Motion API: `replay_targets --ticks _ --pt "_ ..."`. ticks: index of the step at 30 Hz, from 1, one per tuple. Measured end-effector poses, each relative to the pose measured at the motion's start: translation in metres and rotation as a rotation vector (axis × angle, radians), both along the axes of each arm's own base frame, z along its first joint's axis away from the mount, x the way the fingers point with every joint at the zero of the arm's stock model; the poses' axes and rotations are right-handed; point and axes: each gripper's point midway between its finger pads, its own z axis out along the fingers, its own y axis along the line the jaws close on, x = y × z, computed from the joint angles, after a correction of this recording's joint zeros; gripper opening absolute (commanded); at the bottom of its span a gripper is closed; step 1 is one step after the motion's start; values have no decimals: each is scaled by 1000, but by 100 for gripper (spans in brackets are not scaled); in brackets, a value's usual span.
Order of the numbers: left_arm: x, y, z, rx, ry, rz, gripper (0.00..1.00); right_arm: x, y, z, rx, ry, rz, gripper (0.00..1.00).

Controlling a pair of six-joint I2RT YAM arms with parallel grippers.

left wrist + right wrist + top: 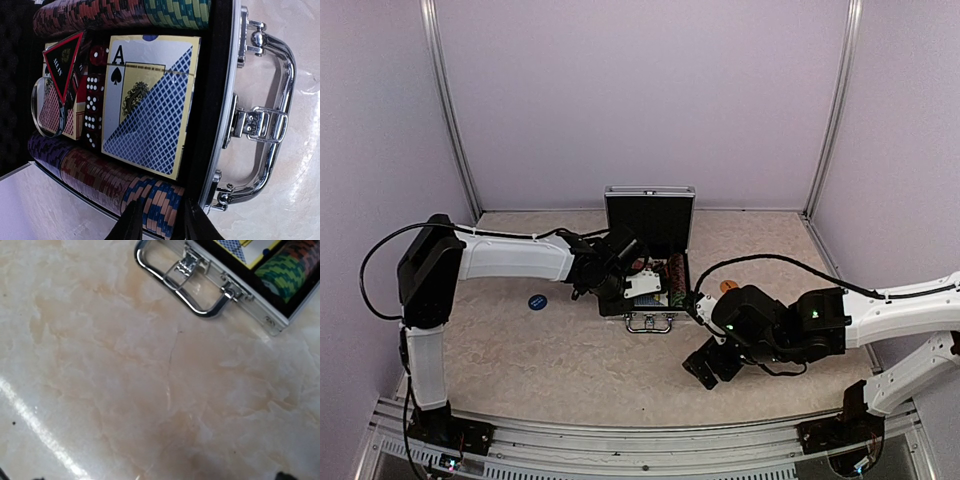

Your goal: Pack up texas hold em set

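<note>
while left jaws stand narrow over chips — hold unclear — right jaws gape empty.

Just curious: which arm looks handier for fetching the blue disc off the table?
Left, probably: the blue disc lies on its side of the case; the right gripper hovers opposite.

Left gripper sits over the open case, right gripper nearby.

Handle polished chrome; case lining matt black foam; card deck glossy; poker chips matt; tabletop glossy marble-look.
</note>
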Motion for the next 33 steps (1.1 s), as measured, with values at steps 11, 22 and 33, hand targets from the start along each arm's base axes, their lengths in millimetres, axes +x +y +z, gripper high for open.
replay_targets --ticks 11,22,33 --pt "1 3 -1 3 9 18 29 0 0 0 1 0 -1 100" --pt "5 12 1 13 16 71 30 0 0 0 1 0 -1 100" --pt "10 24 -1 32 21 129 30 0 0 0 0 0 -1 100"
